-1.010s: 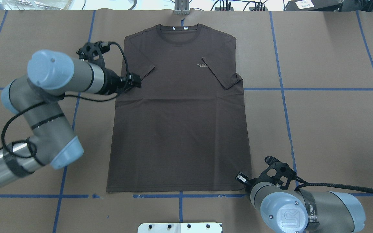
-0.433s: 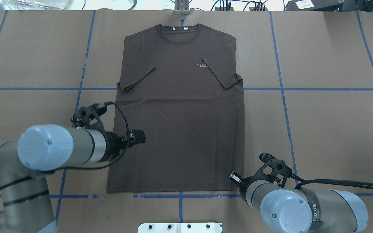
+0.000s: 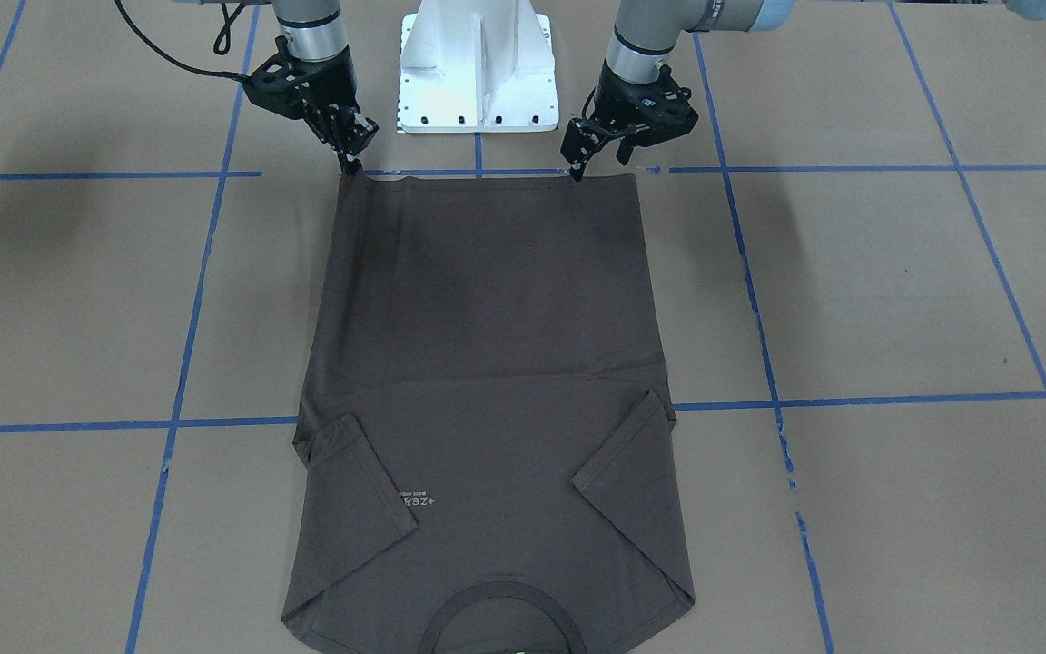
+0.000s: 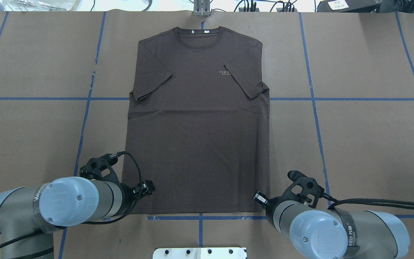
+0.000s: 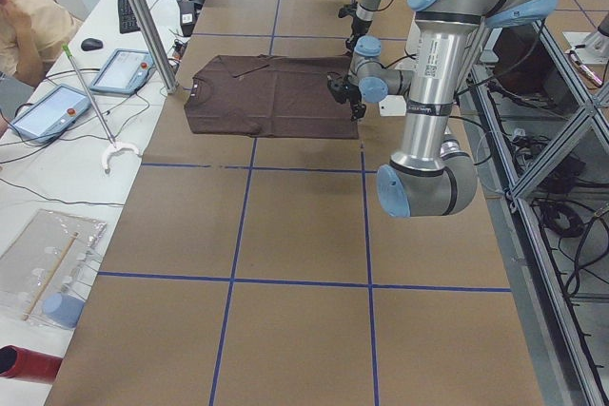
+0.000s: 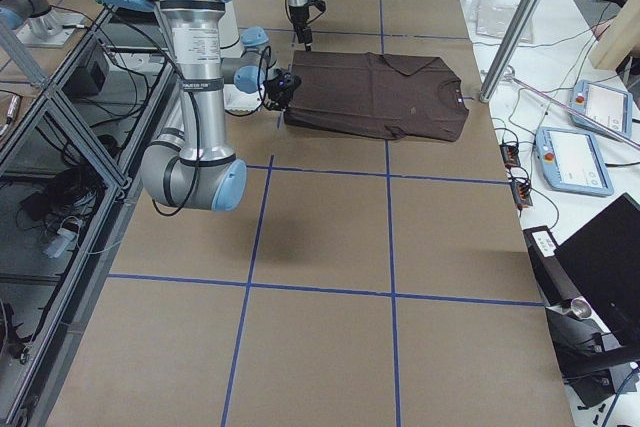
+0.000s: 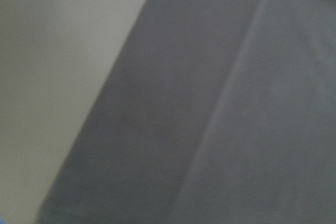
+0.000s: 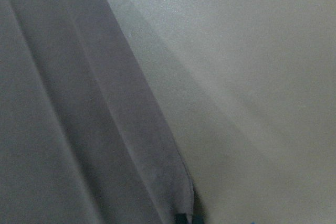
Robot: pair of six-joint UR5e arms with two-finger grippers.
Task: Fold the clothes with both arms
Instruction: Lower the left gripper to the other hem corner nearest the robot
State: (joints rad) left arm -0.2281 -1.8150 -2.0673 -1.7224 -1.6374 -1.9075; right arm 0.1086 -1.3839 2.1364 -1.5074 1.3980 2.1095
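The dark brown T-shirt (image 4: pixel 199 136) lies flat on the brown table, collar far from me, hem near me, both sleeves folded inward. It also shows in the front view (image 3: pixel 487 345). My left gripper (image 4: pixel 148 187) stands low at the hem near the shirt's left corner; in the front view (image 3: pixel 577 168) its fingers look parted. The left wrist view shows blurred fabric (image 7: pixel 236 103) and table. My right gripper (image 4: pixel 259 198) is at the hem's right corner; in the front view (image 3: pixel 350 163) its tips meet on the hem. The right wrist view shows the shirt's side edge (image 8: pixel 131 103) running to a fingertip.
The white base pedestal (image 3: pixel 478 64) stands just behind the hem, between the two arms. Blue tape lines (image 4: pixel 314 99) cross the table. A metal post (image 5: pixel 143 16) and tablets (image 5: pixel 124 68) stand beyond the collar on the operators' side.
My left arm swept from the shirt's left sleeve back down to the hem's left corner. My right gripper shifted slightly inward, and the hem's right corner moved inward with it.
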